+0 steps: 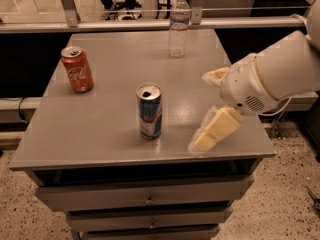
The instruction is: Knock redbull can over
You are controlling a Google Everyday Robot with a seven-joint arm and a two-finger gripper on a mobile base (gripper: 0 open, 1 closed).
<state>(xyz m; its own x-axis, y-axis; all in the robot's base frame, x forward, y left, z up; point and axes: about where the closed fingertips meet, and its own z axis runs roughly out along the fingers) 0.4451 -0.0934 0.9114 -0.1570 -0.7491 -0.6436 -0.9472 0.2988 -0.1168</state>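
One redbull can (149, 111) stands upright near the tabletop (100, 139) front. The end effector (201, 112), fingers spread, hangs low beside it, not touching, likely lined up for a sideways shove.

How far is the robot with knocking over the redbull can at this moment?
Done: nothing yet. The redbull can stands upright on the table. In hand: the claw hangs open over the table near its front edge, beside the can but not touching it. Left: bring the claw to the can and push it over.
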